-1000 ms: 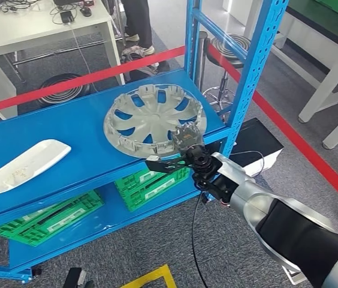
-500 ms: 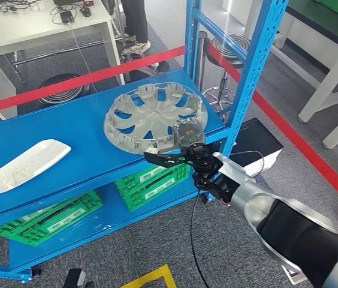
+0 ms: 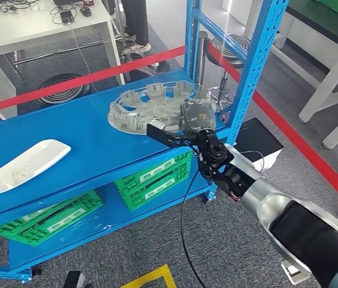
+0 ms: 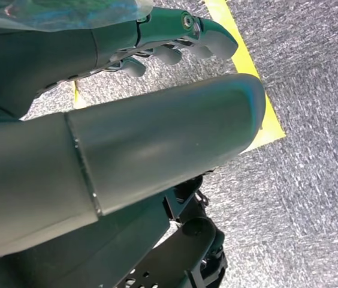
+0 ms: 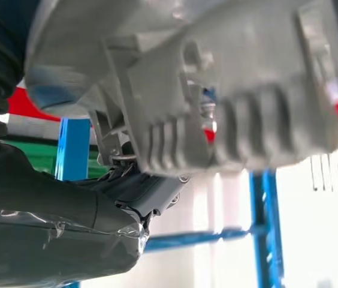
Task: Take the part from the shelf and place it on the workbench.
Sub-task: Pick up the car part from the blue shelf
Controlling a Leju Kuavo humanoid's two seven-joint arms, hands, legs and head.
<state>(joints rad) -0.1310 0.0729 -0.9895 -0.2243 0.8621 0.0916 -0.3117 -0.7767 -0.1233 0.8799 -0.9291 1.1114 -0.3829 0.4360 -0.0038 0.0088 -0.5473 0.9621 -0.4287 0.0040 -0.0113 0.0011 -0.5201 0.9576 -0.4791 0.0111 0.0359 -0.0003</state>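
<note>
The robot's right arm (image 3: 293,225) is silver with a black band, a thin black cable (image 3: 187,204) looping beneath its dark-jointed wrist, and its left hand (image 4: 126,150) is smooth dark grey.

Right hand (image 5: 126,180): dark fingers (image 5: 151,198) closed on the edge of the grey part (image 5: 212,90), seen close and blurred. Part: ribbed moulded rim, small bits of red and blue background showing through gaps. Behind: blue shelf upright (image 5: 73,150), a second blue post (image 5: 266,228) with crossbar, bright background.

wheel cover (image 5: 231,90) blurred up close, rim cut off
</note>
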